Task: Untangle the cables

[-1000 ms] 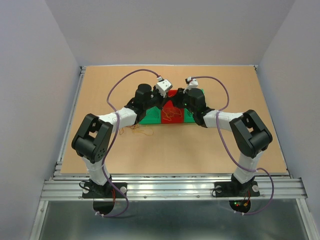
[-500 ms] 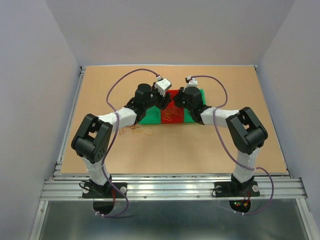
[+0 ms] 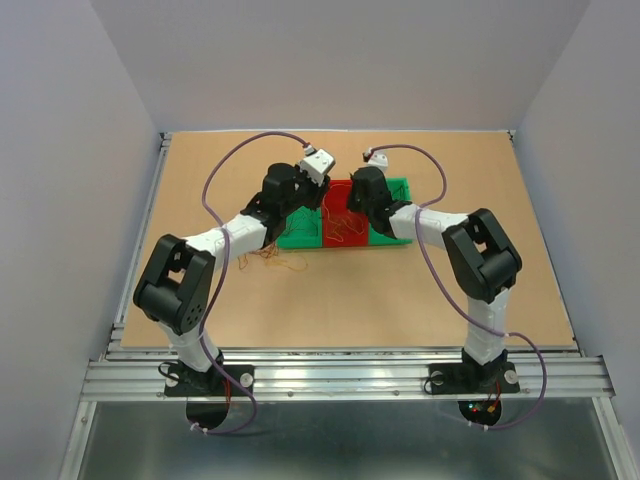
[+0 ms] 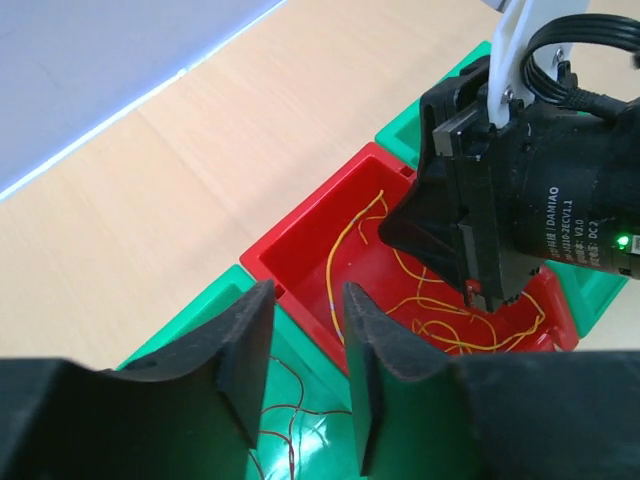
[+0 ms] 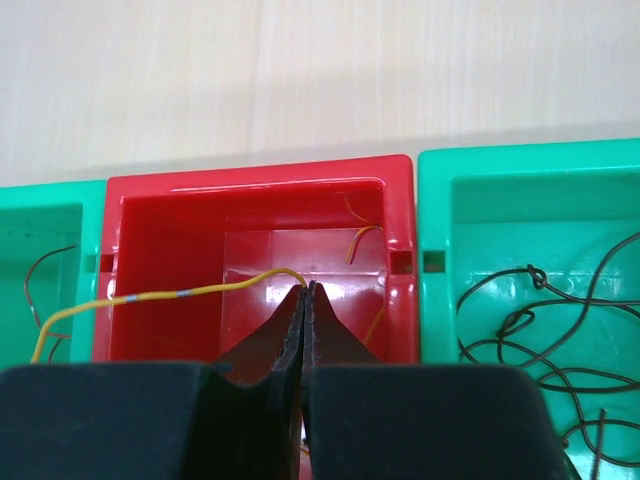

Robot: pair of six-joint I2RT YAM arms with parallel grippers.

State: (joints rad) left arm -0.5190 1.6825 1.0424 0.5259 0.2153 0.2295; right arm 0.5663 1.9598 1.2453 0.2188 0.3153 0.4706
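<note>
One yellow cable (image 5: 180, 294) running sideways, seemingly pinched by right hand (image 5: 305, 287); left hand (image 4: 305, 300) spread.

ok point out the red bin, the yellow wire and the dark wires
red bin (image 5: 250, 178), right wrist view, far rim
yellow wire (image 5: 180, 293), right wrist view, mid strand
dark wires (image 5: 537, 277), right wrist view, the knot

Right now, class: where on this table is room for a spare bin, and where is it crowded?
Free: the table strip between the bins and near edge, right of the loose strands; also its far corners. Crowded: over the bins, with the left gripper open and right gripper pinching a yellow cable.
</note>
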